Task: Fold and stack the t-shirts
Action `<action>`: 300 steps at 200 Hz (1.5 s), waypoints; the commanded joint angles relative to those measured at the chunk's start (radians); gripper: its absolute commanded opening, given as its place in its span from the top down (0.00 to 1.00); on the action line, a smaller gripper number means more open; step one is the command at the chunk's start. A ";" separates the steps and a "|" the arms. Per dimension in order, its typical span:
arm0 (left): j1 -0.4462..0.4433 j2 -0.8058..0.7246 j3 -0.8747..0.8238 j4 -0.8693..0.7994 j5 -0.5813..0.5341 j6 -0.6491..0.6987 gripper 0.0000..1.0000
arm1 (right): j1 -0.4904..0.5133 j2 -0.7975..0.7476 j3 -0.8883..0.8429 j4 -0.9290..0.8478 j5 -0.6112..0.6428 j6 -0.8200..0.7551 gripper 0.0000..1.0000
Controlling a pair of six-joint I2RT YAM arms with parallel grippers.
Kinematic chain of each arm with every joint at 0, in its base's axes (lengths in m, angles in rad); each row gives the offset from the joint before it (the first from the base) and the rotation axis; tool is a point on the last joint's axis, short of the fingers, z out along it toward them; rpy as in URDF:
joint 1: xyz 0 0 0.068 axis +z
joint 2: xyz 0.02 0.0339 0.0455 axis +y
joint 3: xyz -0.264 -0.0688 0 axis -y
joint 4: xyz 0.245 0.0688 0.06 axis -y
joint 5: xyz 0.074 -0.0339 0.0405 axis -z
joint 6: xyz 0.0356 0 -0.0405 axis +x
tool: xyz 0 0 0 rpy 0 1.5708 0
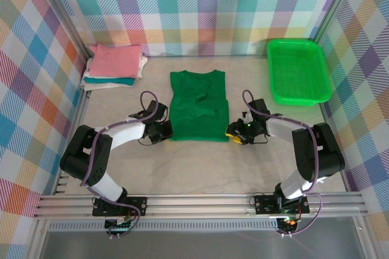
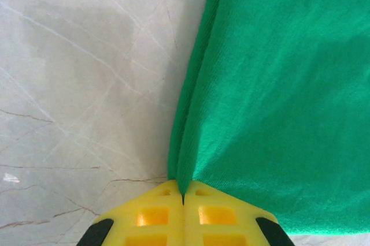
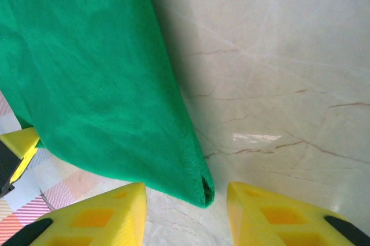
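Top external: we see the plain dark green short-sleeved cloth t-shirt (image 1: pixel 198 107) flat at the middle of the pale table (image 1: pixel 200 162), one gripper at each near corner. Left wrist: we have the left gripper (image 2: pixel 183 197) closed tight, pinching the near-left corner. Right wrist: right gripper (image 3: pixel 185 189) fingers apart, straddling the near-right corner, not clamped.

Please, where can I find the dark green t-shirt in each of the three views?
Top external: the green t-shirt lies flat at the picture's centre.
Left wrist: it fills the right side; the left tool pinches its corner.
Right wrist: upper left; its corner sits between the fingers of the open right tool.
Shared landmark: the pale veined table.
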 commanded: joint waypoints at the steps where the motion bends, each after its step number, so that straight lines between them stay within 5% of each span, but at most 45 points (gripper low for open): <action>1: -0.005 0.007 0.010 -0.017 0.002 0.004 1.00 | 0.010 0.025 -0.017 0.025 -0.038 0.004 0.58; 80: -0.005 -0.021 -0.002 -0.022 -0.003 0.005 1.00 | 0.038 0.084 -0.012 0.090 -0.050 0.032 0.64; 176: -0.004 -0.045 0.001 -0.036 -0.027 0.010 1.00 | 0.046 0.028 0.000 0.080 0.010 0.034 1.00; 251: -0.011 -0.097 -0.033 -0.009 -0.040 0.047 1.00 | 0.046 -0.025 -0.052 0.077 -0.025 -0.040 1.00; 300: -0.114 -0.267 -0.200 -0.020 -0.064 -0.007 1.00 | 0.119 -0.192 -0.199 0.012 0.021 -0.022 1.00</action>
